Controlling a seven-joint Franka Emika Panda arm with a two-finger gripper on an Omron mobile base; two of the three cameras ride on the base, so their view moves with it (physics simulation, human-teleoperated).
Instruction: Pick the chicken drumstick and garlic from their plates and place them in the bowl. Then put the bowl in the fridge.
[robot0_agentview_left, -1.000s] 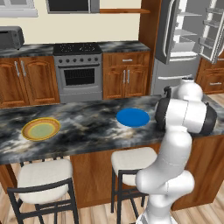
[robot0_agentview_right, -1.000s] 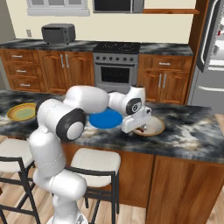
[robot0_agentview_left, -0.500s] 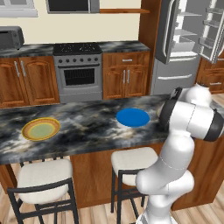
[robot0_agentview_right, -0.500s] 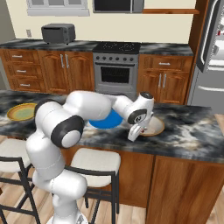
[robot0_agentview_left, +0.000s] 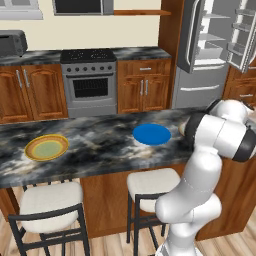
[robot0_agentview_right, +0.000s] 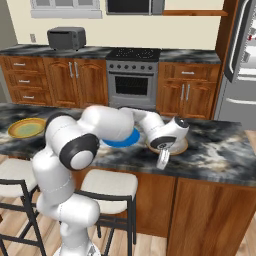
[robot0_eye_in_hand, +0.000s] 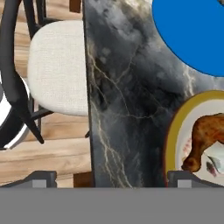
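My gripper (robot0_eye_in_hand: 111, 179) is open, its fingertips (robot0_eye_in_hand: 41, 177) wide apart over the marble counter with nothing between them. In the right base view the gripper (robot0_agentview_right: 162, 163) points down near the counter's front edge, just in front of the bowl (robot0_agentview_right: 183, 147). The bowl (robot0_eye_in_hand: 174, 131) lies to the right of the fingers and holds the chicken drumstick (robot0_eye_in_hand: 205, 136), with the off-white garlic (robot0_eye_in_hand: 217, 157) beside it at the picture's edge. The blue plate (robot0_agentview_left: 151, 134) and the yellow plate (robot0_agentview_left: 46, 147) lie bare. The fridge (robot0_agentview_left: 212, 55) stands behind the counter with its doors open.
Two cushioned stools (robot0_agentview_left: 52, 200) (robot0_agentview_left: 152, 182) stand under the counter's front edge; one stool (robot0_eye_in_hand: 57, 65) is close beside the hand. The stove (robot0_agentview_right: 132, 80) and wooden cabinets line the back wall. A toaster oven (robot0_agentview_right: 66, 37) sits on the back counter.
The hand has drawn back from over the bowl toward the counter's front edge and tilted down. The elbow has swung right. The jaws have stayed open.
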